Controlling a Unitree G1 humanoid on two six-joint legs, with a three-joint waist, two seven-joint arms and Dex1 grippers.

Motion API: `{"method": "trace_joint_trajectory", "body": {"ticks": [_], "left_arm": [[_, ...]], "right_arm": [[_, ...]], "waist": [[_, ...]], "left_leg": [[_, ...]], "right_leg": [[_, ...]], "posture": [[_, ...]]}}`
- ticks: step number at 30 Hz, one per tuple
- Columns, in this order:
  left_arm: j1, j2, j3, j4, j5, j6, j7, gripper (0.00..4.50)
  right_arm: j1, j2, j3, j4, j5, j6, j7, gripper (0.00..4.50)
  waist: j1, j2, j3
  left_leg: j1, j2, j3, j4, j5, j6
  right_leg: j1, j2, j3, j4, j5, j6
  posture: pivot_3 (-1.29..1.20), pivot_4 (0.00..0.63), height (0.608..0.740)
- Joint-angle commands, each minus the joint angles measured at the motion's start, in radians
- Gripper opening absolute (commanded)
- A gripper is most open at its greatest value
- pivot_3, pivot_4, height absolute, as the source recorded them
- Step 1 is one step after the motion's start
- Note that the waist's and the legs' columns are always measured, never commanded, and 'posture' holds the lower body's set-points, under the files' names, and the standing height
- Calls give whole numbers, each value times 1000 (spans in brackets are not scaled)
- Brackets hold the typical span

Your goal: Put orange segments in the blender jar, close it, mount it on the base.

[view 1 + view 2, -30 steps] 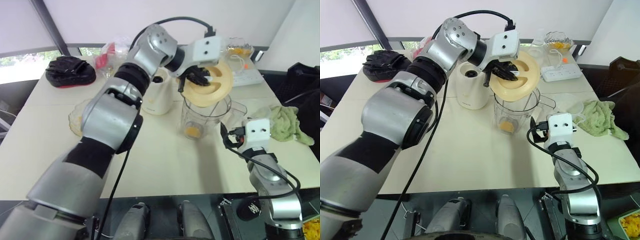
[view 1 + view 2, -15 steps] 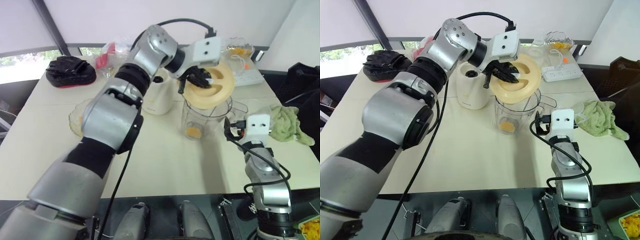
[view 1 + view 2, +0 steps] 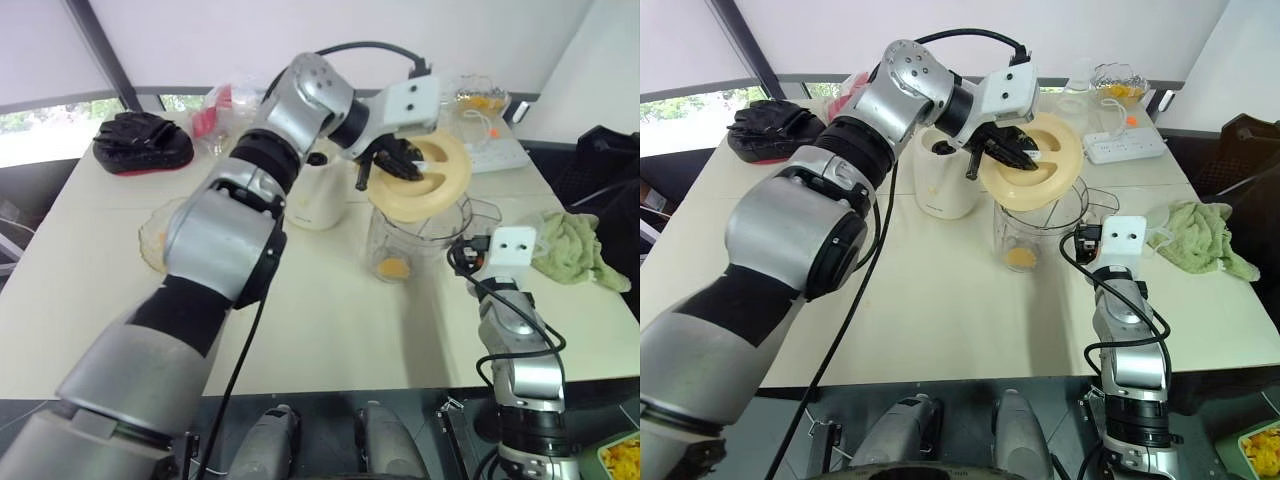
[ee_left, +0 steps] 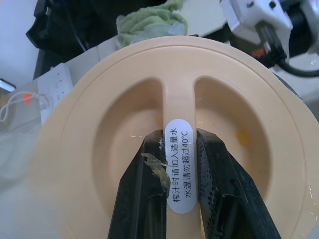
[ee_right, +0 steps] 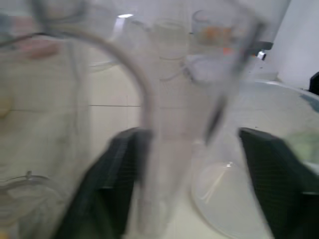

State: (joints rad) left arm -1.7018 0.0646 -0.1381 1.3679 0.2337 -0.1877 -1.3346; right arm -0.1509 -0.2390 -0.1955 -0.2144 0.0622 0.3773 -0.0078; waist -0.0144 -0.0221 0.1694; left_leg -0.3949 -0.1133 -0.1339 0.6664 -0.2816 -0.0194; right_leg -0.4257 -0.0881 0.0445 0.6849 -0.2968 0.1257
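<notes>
Jar (image 3: 1035, 228): clear, ribbed, orange segments (image 3: 1019, 257) inside | left jaws clamp cream lid (image 3: 1035, 160) | right jaws apart around handle

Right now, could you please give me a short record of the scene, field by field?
lid: cream round lid, held tilted over the jar's rim
left pincer: shut on the lid's centre bar
jar: clear jar on the table, not on the base
jar contents: orange segments at the bottom
right pincer: fingers either side of the jar's handle, not closed
base: beside the jar, on its left
cloth: green cloth at the right
</notes>
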Motion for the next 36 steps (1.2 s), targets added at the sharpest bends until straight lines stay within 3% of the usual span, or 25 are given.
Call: {"method": "trace_joint_trajectory", "body": {"ticks": [1, 16, 29, 36], "left_arm": [[-14, -5, 25, -19, -24, 13, -17, 246], [-11, -43, 48, -18, -45, 124, -58, 246], [71, -43, -47, -5, 67, 27, 64, 246], [90, -29, -21, -3, 31, 50, -55, 246]], "right_arm": [[-28, -6, -21, -22, 0, -35, -4, 1070], [-13, 4, 32, -56, -25, -35, 1, 937], [39, 31, 59, -158, -39, 2, -14, 937], [48, 42, 40, -199, 0, 44, 1, 937]], "waist": [[-1, 1, 0], [-4, 1, 0], [-2, 2, -1], [-3, 2, -1]], "left_leg": [[0, 0, 0, 0, 0, 0], [0, 0, 0, 0, 0, 0], [1, 0, 0, 0, 0, -1], [1, 0, 0, 0, 0, 0]], "right_leg": [[0, 0, 0, 0, 0, 0], [0, 0, 0, 0, 0, 0], [0, 0, 0, 1, 0, 0], [1, 0, 0, 1, 0, 0]], "posture": [[0, 150, 740], [0, 150, 740], [0, 150, 740], [0, 150, 740]]}}
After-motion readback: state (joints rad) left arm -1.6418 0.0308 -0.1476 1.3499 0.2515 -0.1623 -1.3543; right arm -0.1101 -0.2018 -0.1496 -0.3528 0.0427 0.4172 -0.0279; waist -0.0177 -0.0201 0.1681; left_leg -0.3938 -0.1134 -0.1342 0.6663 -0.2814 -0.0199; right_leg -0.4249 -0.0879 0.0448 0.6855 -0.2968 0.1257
